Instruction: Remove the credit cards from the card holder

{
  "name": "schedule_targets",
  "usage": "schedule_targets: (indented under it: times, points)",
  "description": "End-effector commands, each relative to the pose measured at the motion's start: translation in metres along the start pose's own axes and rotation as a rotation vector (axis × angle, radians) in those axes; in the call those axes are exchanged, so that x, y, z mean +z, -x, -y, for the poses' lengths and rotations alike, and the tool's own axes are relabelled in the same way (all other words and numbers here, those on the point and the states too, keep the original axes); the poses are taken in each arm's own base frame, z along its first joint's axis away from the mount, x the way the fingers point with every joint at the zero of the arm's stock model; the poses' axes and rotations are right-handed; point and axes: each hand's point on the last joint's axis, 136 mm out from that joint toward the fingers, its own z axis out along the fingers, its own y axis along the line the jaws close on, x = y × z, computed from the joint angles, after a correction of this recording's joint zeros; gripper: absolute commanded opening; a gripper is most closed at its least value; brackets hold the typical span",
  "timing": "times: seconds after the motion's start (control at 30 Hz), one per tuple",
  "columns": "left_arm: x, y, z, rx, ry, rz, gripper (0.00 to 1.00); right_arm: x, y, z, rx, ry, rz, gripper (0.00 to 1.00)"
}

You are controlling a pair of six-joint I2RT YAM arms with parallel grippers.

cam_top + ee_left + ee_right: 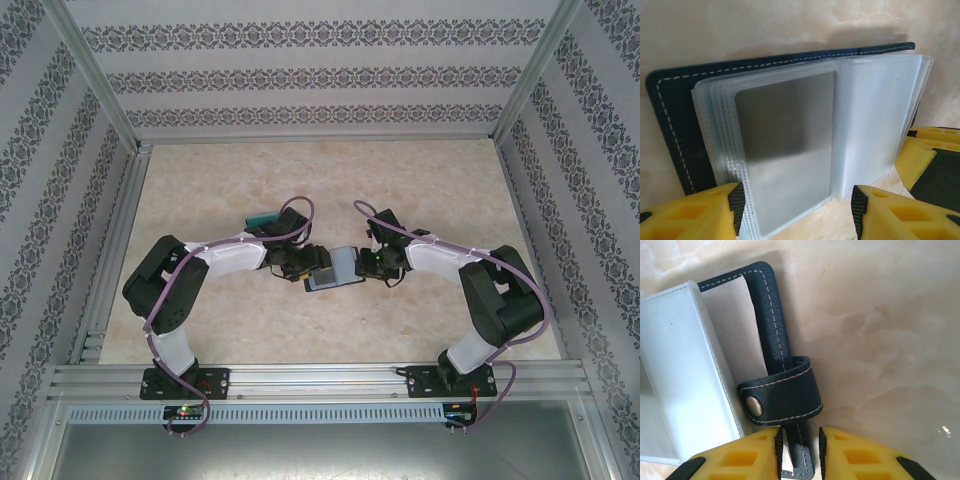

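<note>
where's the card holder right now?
The card holder lies open mid-table in the top view; the left end effector straddles its clear sleeves from the left, the right end effector pinches its cover edge beside the snap tab.

The top view is evenly bright under diffuse light from above. The pale table [200, 190] looks slightly washed out, the arms throw only faint, soft shadows beneath them, and the whole picture is a little soft and grainy.

In the left wrist view the light is warmer. The card holder [670, 125] casts a blurred shadow across the upper part of the frame, and the grey card [785, 150] shows a smooth dark-to-light sheen. The yellow fingers [690, 215] of the left gripper [797, 207] along the bottom edge are out of focus.

In the right wrist view the stitching is crisp, the snap [754, 405] glints, and a small glare speck sits at lower right.
</note>
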Motion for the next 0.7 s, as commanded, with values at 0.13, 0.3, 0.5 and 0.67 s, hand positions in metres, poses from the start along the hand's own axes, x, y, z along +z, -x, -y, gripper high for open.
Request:
schedule_targets:
  times: [0.13,0.3,0.5,0.67]
  points:
    - [0.002,-0.004,-0.011,-0.027,0.053,-0.033,0.60,0.006,-0.006,-0.002,-0.005,0.004,-0.019,0.29]
    - [0.007,-0.002,0.001,-0.002,0.002,-0.040,0.60,0.006,-0.006,-0.002,-0.006,0.001,-0.019,0.29]
    - [0.000,0.002,0.019,0.045,-0.050,-0.013,0.60,0.006,-0.006,-0.001,-0.004,0.000,-0.019,0.29]
    - [-0.006,0.003,0.028,0.070,-0.065,-0.003,0.60,0.008,-0.007,0.000,-0.002,-0.003,-0.023,0.29]
